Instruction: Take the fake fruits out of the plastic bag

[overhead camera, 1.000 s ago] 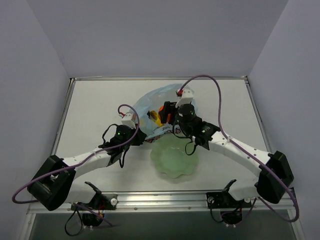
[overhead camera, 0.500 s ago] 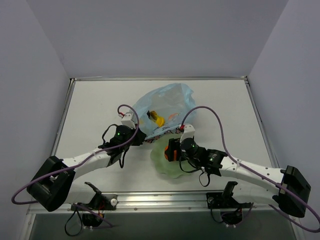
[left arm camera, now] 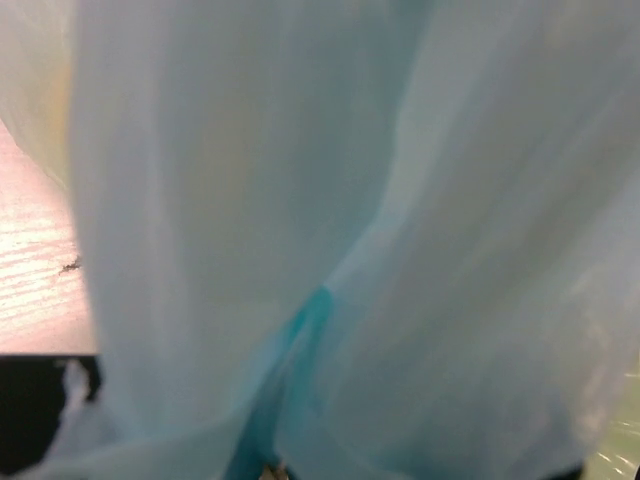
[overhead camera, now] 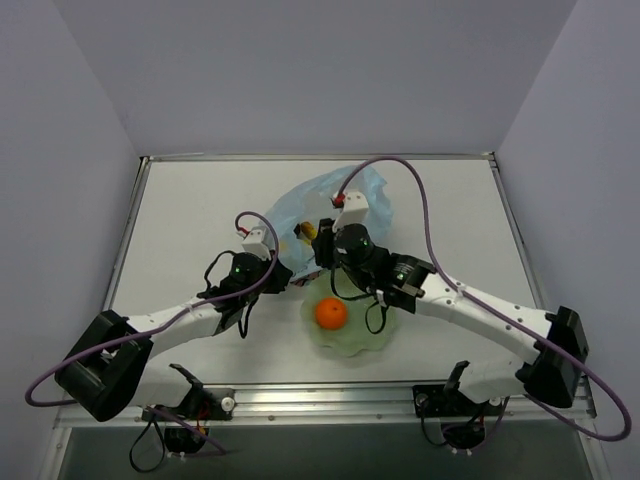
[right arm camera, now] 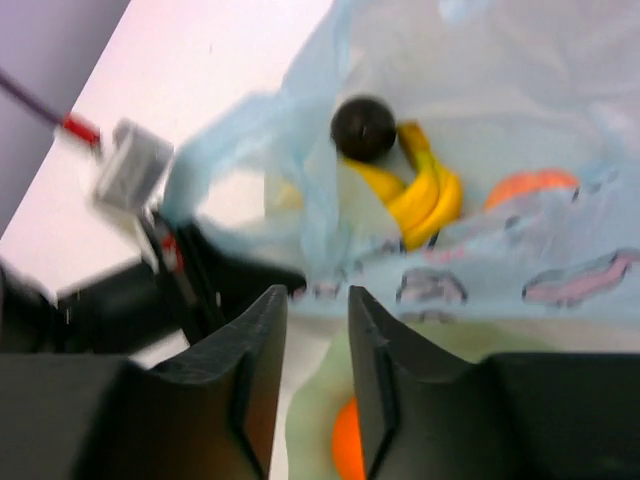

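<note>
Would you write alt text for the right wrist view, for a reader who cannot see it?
The right gripper, slightly open and empty, faces the open light-blue plastic bag, where a dark round fruit, yellow bananas and an orange-coloured fruit lie. Below, an orange sits in the green bowl.

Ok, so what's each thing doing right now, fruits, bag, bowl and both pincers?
orange: out of the bag, lying in the bowl.
green bowl: upright, holding only the orange.
plastic bag: mouth open, fruit inside.
bananas: in the bag.
dark round fruit: in the bag, beside the bananas.
left pincer: shut on the bag's edge, it seems.
right pincer: open, empty, at the bag's mouth.
</note>
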Controlling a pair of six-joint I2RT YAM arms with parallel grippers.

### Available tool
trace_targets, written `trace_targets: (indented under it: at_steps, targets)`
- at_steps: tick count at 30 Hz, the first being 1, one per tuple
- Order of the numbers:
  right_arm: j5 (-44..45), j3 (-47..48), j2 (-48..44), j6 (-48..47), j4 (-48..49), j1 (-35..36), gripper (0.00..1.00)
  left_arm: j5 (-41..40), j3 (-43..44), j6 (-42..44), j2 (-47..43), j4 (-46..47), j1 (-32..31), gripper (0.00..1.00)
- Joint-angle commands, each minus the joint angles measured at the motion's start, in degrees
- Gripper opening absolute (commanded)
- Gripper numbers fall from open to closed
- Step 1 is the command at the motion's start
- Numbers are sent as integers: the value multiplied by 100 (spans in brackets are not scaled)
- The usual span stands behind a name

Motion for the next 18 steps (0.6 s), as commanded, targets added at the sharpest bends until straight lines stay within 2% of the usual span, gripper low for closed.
trace_targets:
  at_steps: [1, 2, 8, 18]
  targets:
    - [790, 792, 959, -469, 162, -273, 25, -23, 42, -52, 38, 256, -79, 2]
    - [774, 933, 1440, -531, 206, -396, 21, -15, 51, -52, 64, 265, -79, 2]
    - [501, 1418, 2805, -602, 461, -1144, 17, -32, 25, -69, 38, 300, -114, 2]
    - [1283, 584, 2913, -286, 690, -1373, 20, 38, 51, -61, 47, 309, -167, 2]
